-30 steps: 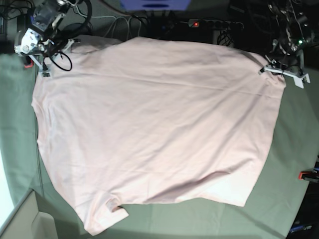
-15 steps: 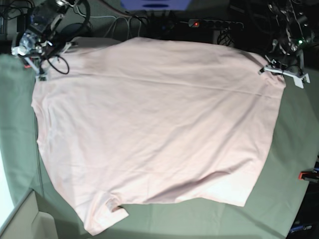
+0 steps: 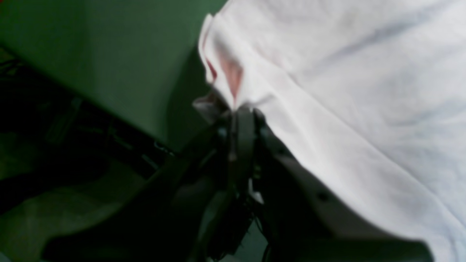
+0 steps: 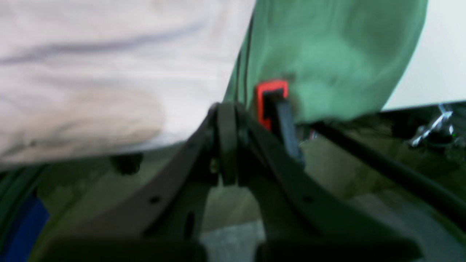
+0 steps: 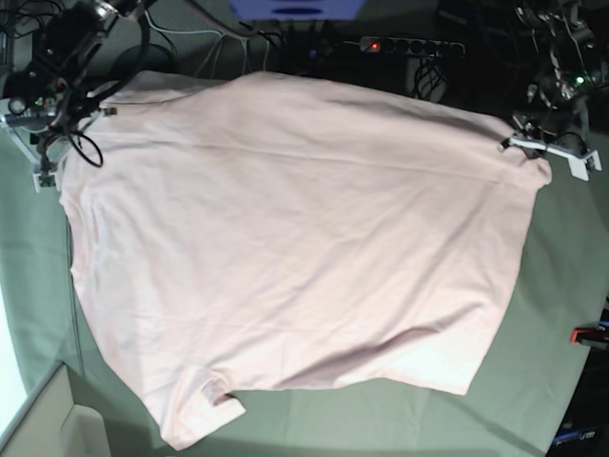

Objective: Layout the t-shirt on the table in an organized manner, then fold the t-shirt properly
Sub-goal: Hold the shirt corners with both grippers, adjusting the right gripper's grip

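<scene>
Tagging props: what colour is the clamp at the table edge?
Red clamp with a dark handle, on the grey-green table; clearest in the right wrist view.

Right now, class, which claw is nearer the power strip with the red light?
Left. The left claw is a short way from the power strip; the right claw is across the t-shirt, far off.

you see the t-shirt (image 5: 295, 238), soft matt pink cloth, creased; the bench (image 5: 552, 314), smooth matt green cloth.
</scene>
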`<state>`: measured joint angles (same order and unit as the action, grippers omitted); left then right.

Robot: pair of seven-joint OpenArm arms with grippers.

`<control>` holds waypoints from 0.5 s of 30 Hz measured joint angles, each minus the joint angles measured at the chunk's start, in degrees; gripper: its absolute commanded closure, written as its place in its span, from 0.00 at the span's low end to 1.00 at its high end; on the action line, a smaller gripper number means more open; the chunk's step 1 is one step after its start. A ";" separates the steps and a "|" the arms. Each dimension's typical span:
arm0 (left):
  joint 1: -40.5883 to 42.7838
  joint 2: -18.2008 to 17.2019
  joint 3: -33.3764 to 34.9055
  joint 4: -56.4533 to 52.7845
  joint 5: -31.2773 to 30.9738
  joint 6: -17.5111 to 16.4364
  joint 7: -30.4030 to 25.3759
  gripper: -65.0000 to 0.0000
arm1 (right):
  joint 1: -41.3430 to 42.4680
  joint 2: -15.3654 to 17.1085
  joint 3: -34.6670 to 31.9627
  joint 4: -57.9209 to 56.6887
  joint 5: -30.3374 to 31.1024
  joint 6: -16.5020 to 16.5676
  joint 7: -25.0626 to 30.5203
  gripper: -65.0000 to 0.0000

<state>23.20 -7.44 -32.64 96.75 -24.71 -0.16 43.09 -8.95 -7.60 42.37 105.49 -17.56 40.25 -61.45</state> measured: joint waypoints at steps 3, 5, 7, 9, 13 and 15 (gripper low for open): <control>-0.07 0.00 0.02 -0.07 -0.04 -0.02 -0.07 1.00 | -0.87 -0.15 -0.17 -0.31 0.00 -0.02 0.17 1.00; -0.02 0.02 -0.02 -0.37 -0.04 0.00 -0.04 1.00 | -2.80 -0.15 -1.46 -0.48 0.00 -0.02 0.44 0.99; -0.04 0.07 -0.02 -0.46 -0.04 0.00 0.13 1.00 | -5.07 -0.37 -3.63 -0.48 0.00 0.00 0.15 0.90; -0.09 0.04 -0.04 -0.46 -0.02 0.00 0.13 1.00 | -6.56 -0.55 -4.90 -0.48 0.02 0.00 0.11 0.78; -0.35 0.02 -0.04 -0.46 -0.02 0.00 0.13 1.00 | -7.15 -1.75 -5.29 -0.48 0.02 0.00 0.15 0.48; -0.37 0.04 -0.04 -0.46 0.00 0.00 0.13 1.00 | -7.17 -1.92 -5.31 -0.48 0.28 0.00 0.17 0.38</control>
<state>22.83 -7.40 -32.69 96.29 -24.71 -0.16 43.22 -16.12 -9.52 37.06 105.01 -17.28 40.25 -61.28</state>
